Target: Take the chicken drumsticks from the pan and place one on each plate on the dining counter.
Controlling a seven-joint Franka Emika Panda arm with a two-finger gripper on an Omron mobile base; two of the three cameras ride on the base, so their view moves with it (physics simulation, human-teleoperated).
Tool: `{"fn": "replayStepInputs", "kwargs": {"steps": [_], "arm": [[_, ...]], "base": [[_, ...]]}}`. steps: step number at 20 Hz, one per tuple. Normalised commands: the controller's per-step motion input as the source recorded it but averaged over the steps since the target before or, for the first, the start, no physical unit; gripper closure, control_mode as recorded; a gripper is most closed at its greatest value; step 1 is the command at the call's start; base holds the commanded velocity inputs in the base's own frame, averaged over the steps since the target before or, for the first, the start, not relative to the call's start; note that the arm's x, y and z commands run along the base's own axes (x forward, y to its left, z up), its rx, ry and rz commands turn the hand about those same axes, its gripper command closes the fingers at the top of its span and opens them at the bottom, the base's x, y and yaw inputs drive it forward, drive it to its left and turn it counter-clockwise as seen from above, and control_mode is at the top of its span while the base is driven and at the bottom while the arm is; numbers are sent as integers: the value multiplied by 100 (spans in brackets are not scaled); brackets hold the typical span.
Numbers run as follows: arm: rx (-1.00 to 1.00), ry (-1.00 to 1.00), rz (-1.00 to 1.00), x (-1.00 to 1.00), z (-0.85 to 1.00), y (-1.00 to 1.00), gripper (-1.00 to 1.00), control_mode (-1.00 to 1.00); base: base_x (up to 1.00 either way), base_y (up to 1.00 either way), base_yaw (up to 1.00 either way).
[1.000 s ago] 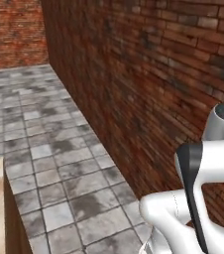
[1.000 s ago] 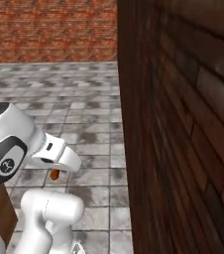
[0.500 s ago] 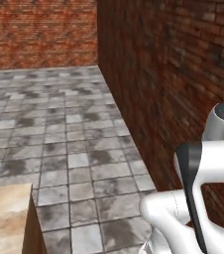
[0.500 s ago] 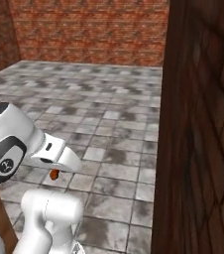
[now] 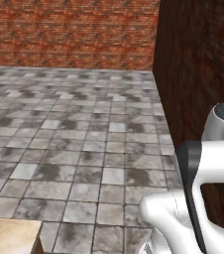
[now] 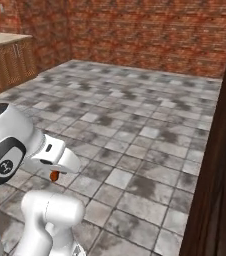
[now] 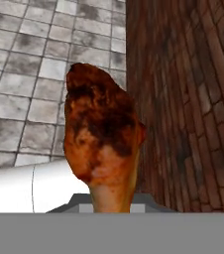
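We carry one drumstick (image 7: 103,144) in the jaws, which are closed tight on its thin bone end, with the thick browned end pointing away from the hand. In the right base view a small orange-brown piece of it shows just under the white hand, above the tiled floor (image 6: 135,125). A brick wall (image 5: 74,34) stands at the far end of the room and a dark brick wall is close on our right side. Far to the left there is a wooden cabinet (image 6: 7,65) with a light top. We see no plate and no pan here, so we judge this as the carrying step. To do it well, we should hold the grip firm, keep the arm quiet while the base drives, stay clear of the near wall, and open only above a plate.
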Motion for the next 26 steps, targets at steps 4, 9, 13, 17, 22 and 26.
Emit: {"fn": "replayStepInputs", "kwargs": {"steps": [4, 9, 13, 17, 22, 26], "arm": [[0, 0, 0, 0, 0, 0, 100, 100], [0, 0, 0, 0, 0, 0, 100, 100], [0, 0, 0, 0, 0, 0, 100, 100], [0, 0, 0, 0, 0, 0, 100, 100], [0, 0, 0, 0, 0, 0, 100, 100], [0, 0, 0, 0, 0, 0, 100, 100]], "base": [[100, 0, 50], [100, 0, 51], [100, 0, 54], [100, 0, 55], [100, 0, 59], [100, 0, 60]]}}
